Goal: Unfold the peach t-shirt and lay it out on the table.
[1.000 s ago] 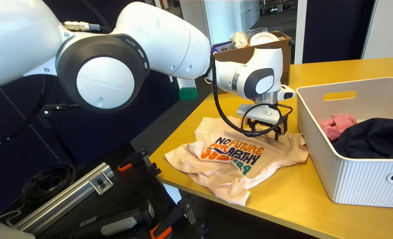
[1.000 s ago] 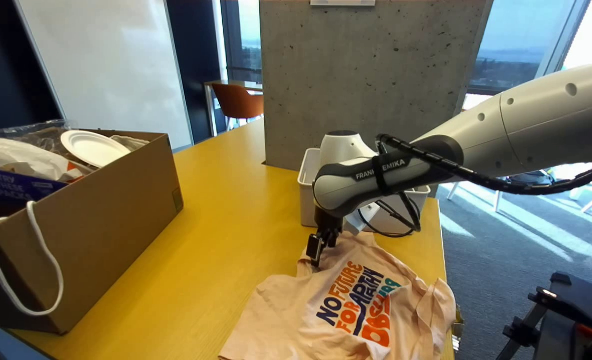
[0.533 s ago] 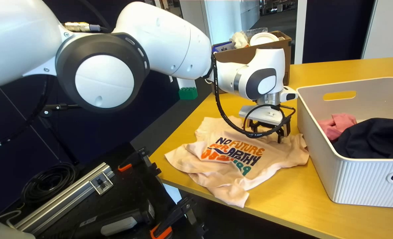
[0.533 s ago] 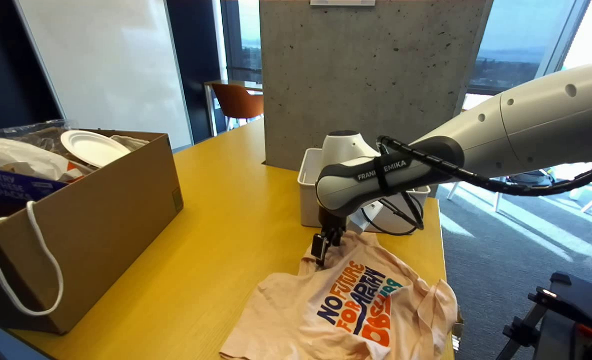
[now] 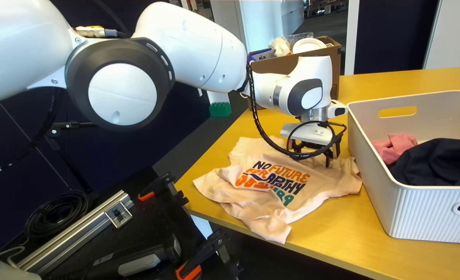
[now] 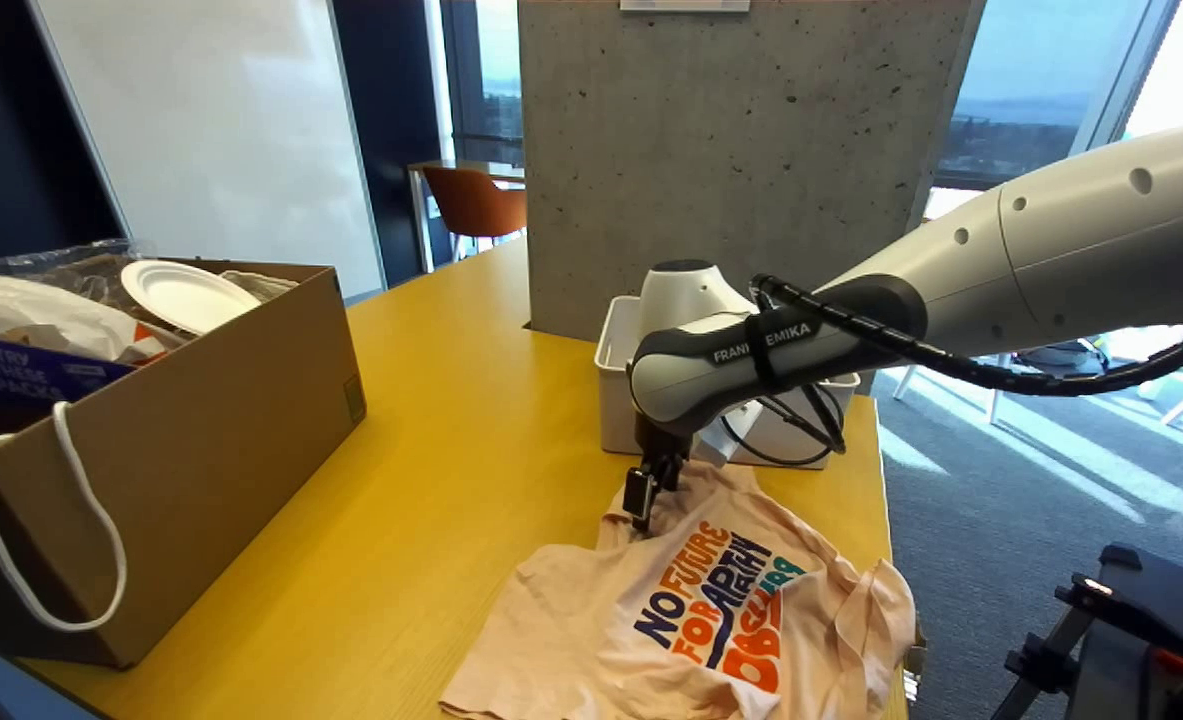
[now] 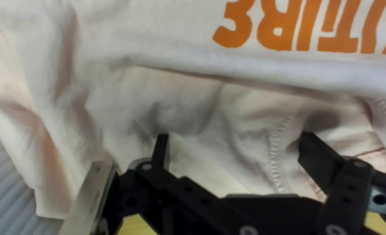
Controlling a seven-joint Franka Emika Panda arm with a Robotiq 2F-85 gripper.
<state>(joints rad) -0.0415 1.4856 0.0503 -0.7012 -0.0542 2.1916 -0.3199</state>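
Jaws well parted, your gripper (image 7: 234, 140) hangs right over the peach t-shirt (image 5: 280, 184), and there the cloth lies, creased, reaching the edge of the table (image 5: 369, 249), just beside the white bin (image 5: 420, 214)!

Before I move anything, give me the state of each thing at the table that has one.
Peach t-shirt: partly spread, printed side up, rumpled.
Tool: open, low over the shirt; contact unclear.
Table: partly covered by the shirt.
White bin: upright, uncovered, holding garments.
Pink-red garment: crumpled, in the bin.
Black garment: bunched up, in the bin.
Cardboard box: upright, open-topped, filled.
White plate: tilted, in the box.
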